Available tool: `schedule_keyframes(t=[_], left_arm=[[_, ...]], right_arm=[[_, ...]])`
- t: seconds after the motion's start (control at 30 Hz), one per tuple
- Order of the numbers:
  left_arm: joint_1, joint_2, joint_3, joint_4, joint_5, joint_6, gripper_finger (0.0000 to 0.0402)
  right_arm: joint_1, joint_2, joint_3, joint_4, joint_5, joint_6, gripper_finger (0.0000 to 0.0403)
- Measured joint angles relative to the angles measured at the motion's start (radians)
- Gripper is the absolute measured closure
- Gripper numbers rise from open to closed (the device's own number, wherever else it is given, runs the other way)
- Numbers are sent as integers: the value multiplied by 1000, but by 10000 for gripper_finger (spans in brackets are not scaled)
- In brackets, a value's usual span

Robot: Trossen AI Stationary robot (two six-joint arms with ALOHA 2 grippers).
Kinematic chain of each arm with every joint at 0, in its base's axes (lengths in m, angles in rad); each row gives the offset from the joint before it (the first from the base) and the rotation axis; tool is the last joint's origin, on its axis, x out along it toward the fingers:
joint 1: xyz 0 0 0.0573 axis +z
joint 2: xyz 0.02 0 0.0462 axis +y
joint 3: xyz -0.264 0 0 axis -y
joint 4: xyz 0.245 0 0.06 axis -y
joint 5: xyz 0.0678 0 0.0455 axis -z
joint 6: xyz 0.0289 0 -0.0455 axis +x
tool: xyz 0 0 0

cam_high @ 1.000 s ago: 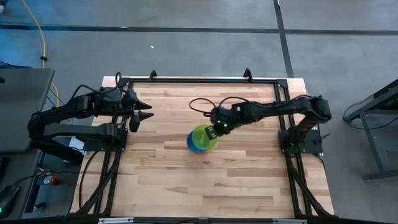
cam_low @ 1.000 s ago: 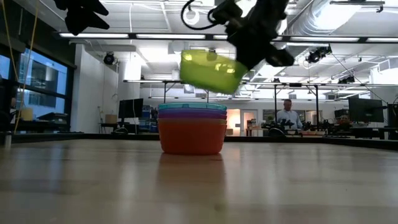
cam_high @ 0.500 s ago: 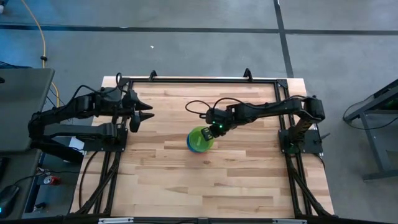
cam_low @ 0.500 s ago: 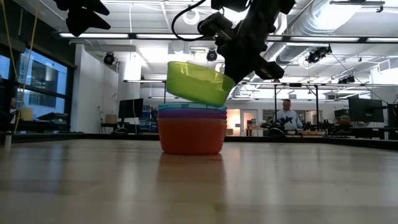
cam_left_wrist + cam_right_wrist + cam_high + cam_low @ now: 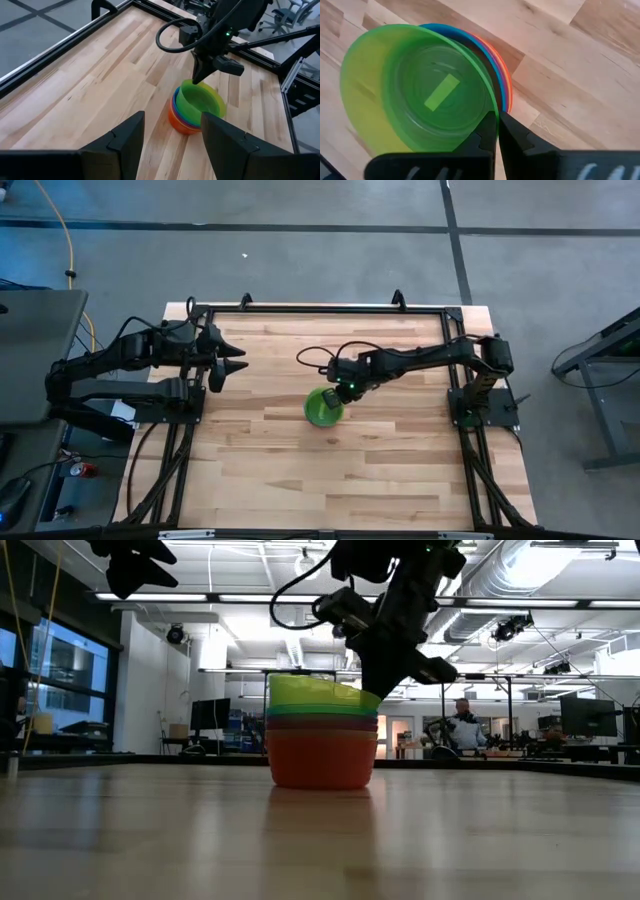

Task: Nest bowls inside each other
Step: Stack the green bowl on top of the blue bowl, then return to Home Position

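Note:
A stack of bowls (image 5: 322, 752) stands on its orange bottom bowl mid-table, with purple and cyan-blue rims above it. A green bowl (image 5: 322, 407) sits in the top of the stack (image 5: 194, 109), slightly tilted. My right gripper (image 5: 346, 388) is at the green bowl's far-right side, shut on its rim. It also shows above the stack in the low view (image 5: 388, 675). My left gripper (image 5: 238, 361) waits open near the table's far-left corner, well clear of the bowls (image 5: 172, 145). I cannot make out a pink or a yellow bowl. My right gripper pinches the green bowl's rim (image 5: 489, 102) on the side toward the table's far-right, one finger (image 5: 485, 132) inside the bowl and the other (image 5: 517, 132) outside. The fingers slant down from the far-right. The bowl rests in the stack, tipped slightly.
A black frame rail (image 5: 320, 308) runs along the table's far edge and down both sides. Bare wood (image 5: 330, 470) lies all around the stack. In the low view a person (image 5: 462, 725) stands far off in the room behind the table.
My right gripper has carried the green bowl down from above the stack and a little toward the table's left, staying shut on its rim. The bowl was lifted clear and tilted; now it sits in the stack. The stack has slid slightly sideways.

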Motion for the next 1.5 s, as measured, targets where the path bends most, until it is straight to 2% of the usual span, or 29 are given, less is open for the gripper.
schedule_keyframes(t=[0.27,1.0,1.5], left_arm=[[0,0,0,0,0,-2,217],[0,1,1,32,-5,-6,217],[0,5,1,33,-4,0,217]], right_arm=[[4,-2,0,-101,-15,4,403],[7,-3,0,-78,-39,9,400],[2,-70,1,-54,-24,-37,296]])
